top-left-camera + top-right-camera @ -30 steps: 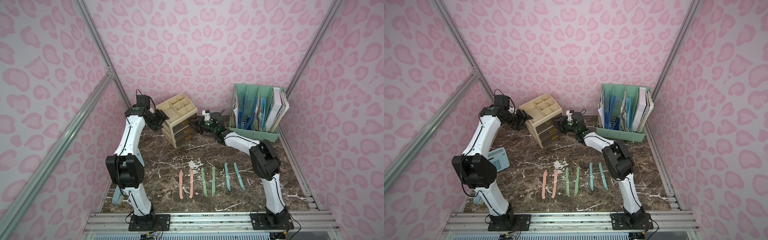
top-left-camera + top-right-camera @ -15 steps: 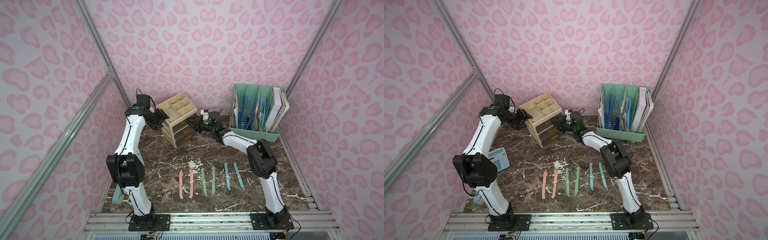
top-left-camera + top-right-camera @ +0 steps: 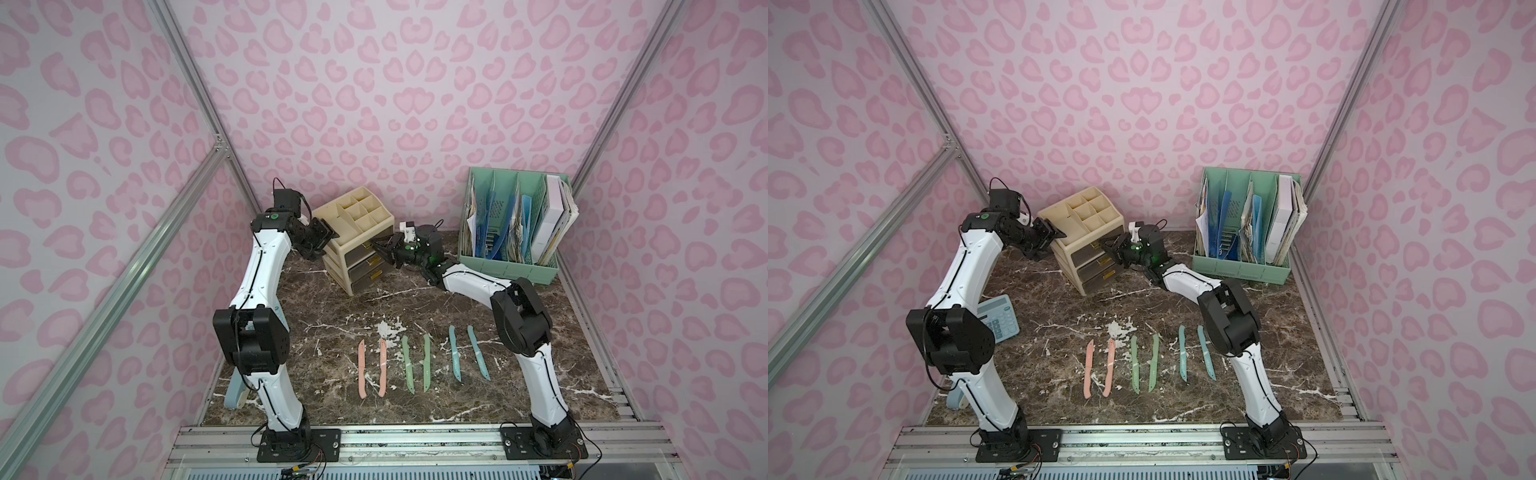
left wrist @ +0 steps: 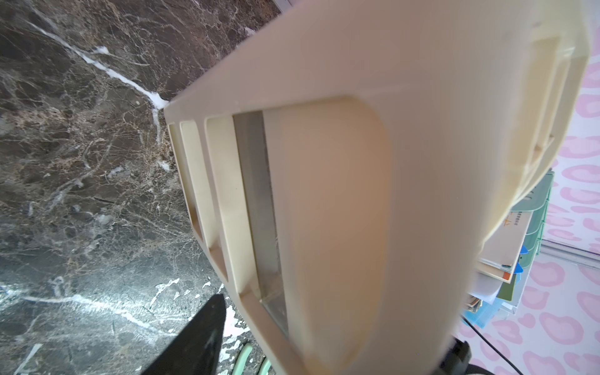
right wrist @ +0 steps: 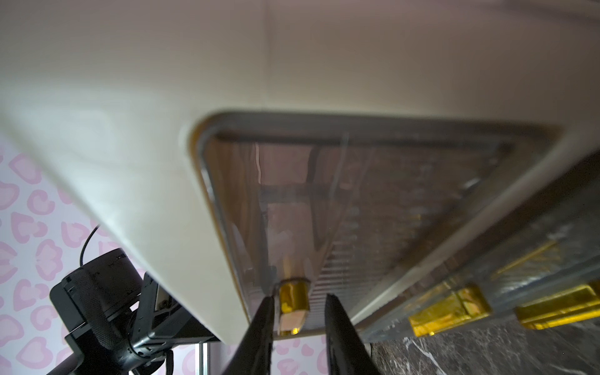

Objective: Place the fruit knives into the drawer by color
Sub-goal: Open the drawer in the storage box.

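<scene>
Beige drawer cabinet (image 3: 360, 239), file rack (image 3: 507, 267) beside; left pincer (image 3: 326, 237) wide against its side, right pincer (image 3: 381, 246) part-open astride top gold handle (image 5: 292, 299).

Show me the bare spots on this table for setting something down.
Free: marble between drawer unit and knives; front strip between knives and rail; right side below the rack, past the right arm. Crowded: along the knives, and the back where left arm and right arm meet the drawer unit.

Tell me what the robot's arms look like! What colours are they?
The left arm and right arm have smooth white shells with chunky black joints. A thin black cable runs along each, and a tiny green light glows on each. The right tool has pointed black fingers.
</scene>
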Robot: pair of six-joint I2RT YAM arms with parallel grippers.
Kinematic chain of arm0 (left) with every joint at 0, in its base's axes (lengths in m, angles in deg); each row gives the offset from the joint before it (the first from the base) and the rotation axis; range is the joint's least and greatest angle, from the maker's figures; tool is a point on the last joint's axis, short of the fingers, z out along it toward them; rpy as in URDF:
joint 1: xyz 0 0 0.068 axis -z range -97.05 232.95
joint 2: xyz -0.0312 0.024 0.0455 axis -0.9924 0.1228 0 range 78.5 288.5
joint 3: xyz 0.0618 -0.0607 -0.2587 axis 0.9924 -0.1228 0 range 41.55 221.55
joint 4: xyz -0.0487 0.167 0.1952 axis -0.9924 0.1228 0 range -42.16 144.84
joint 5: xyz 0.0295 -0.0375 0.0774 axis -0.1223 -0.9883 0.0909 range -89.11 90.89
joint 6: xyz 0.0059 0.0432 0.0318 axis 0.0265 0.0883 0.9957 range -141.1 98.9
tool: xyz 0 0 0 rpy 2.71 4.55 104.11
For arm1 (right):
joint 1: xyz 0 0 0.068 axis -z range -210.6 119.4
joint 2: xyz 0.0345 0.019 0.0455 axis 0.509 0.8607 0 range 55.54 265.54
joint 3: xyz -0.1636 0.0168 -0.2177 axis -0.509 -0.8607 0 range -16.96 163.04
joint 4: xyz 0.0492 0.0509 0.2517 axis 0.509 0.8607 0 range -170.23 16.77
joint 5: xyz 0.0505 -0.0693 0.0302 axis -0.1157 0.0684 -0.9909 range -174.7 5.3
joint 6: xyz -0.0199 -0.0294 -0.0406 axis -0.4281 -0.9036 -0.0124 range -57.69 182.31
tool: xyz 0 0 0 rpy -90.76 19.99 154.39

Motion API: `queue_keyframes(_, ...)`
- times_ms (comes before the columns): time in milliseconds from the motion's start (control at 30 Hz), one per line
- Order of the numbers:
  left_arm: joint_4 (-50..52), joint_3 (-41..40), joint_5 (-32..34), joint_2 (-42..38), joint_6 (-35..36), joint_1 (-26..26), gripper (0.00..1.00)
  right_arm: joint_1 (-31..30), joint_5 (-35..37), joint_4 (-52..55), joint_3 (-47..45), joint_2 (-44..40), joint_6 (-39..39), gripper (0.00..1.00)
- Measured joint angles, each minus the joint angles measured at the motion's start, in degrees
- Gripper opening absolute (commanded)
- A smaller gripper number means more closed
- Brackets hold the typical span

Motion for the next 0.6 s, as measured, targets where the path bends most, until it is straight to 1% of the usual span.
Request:
queue_keyframes(233, 0.0, 0.0, -0.1, 0.1, 0.0, 0.0, 0.68, 0.0, -0.4, 0.1, 1.7, 1.0, 0.0, 0.17)
queue_keyframes(333, 0.0, 0.0, -0.3, 0.1, 0.0, 0.0, 0.68, 0.0, -0.4, 0.2, 1.7, 1.0, 0.9, 0.09)
queue_keyframes(600, 0.0, 0.0, -0.7, 0.1, 0.0, 0.0, 0.67, -0.1, 0.0, -0.1, 0.3, 0.2, 1.3, 0.02)
